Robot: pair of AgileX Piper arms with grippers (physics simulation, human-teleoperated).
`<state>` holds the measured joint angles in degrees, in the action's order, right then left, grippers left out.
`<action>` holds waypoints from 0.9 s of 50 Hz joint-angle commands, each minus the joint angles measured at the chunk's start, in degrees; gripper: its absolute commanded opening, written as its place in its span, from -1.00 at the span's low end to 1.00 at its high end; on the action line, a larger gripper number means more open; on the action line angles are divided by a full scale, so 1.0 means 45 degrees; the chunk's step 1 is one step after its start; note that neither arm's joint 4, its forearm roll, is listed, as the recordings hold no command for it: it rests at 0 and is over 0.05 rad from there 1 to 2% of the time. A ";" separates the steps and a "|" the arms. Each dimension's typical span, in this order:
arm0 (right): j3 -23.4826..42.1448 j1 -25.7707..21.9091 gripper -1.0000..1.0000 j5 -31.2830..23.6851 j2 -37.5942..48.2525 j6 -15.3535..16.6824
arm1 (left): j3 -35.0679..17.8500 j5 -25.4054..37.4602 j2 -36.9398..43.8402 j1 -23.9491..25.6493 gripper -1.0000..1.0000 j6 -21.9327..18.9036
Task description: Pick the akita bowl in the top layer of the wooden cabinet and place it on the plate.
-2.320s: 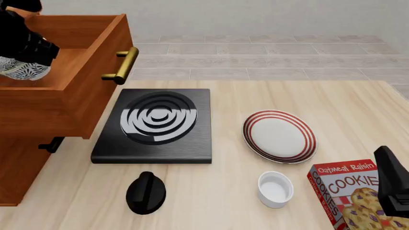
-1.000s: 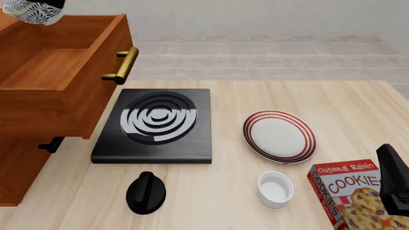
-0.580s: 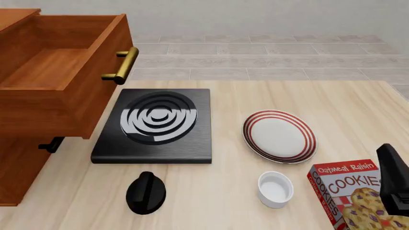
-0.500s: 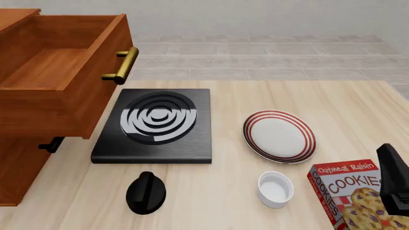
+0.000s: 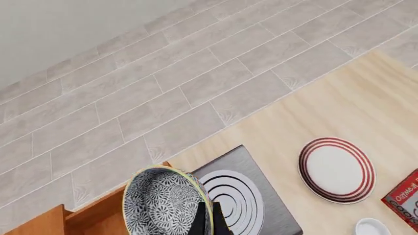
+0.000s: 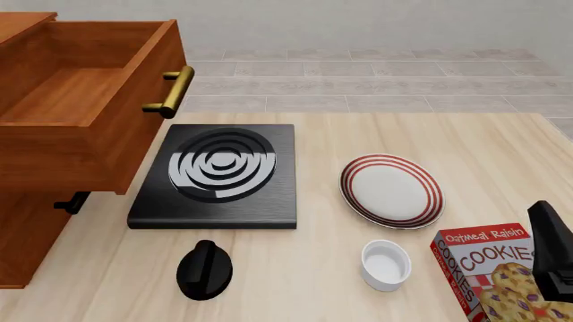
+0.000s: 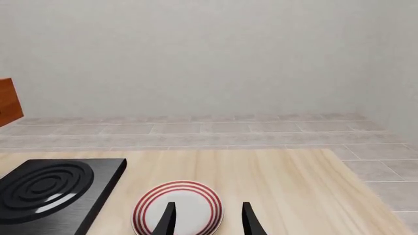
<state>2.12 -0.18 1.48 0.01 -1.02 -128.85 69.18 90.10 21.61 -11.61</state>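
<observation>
Left wrist view shows my left pincer (image 5: 210,219) clamped on the rim of the akita bowl (image 5: 166,203), dark fingers pinching its edge near the frame's border, where both bowl and fingers are cut off. The bowl is tilted so its patterned inside faces the camera, held high over the tabletop (image 5: 339,107), with the top layer (image 5: 98,218) of the wooden cabinet (image 6: 27,235) and the black stove (image 5: 245,196) far below it. From the front view neither this arm nor the bowl can be seen; the top layer stands pulled out, its brass handle (image 6: 170,92) toward the stove.

My right pincer (image 7: 207,220) stands apart with nothing between its fingers, pointing level across the tabletop toward the plate (image 7: 177,208), which sits bare beside the stove. In the front view only a dark piece of the right arm (image 6: 551,258) shows at the edge, overlapping the cookie box (image 6: 488,268), which reads "Oatmeal Raisin COOKIES"; the box is cut off below. A small white cup (image 6: 386,265) stands just beside the box, and a black knob-like object (image 6: 204,270) lies near the stove's front.
</observation>
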 commanded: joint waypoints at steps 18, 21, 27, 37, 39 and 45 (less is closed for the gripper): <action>0.0022 0.0022 1.00 0.0032 0.0000 -0.0003 | -0.0072 -0.1134 0.0473 0.1767 -1.00 0.0076; 0.0015 0.0014 1.00 0.0039 0.0000 -0.0004 | 0.0096 -0.1321 0.0468 0.1972 -1.00 0.0003; 0.0026 0.0003 1.00 0.0046 0.0000 0.0013 | 0.0519 -0.1733 0.0361 0.2494 -1.00 -0.0011; 0.0046 -0.0008 1.00 0.0075 0.0000 0.0092 | 0.1024 -0.2280 0.0329 0.2851 -1.00 -0.0433; 0.0036 -0.0007 1.00 0.0088 0.0000 0.0095 | 0.1201 -0.2384 0.0246 0.3097 -1.00 -0.0407; 0.0044 -0.0031 1.00 0.0104 0.0000 0.0137 | 0.1876 -0.2810 0.0033 0.3637 -1.00 -0.0806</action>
<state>2.28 -0.23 1.82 0.01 -0.66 -123.68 59.33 91.39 34.82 -13.39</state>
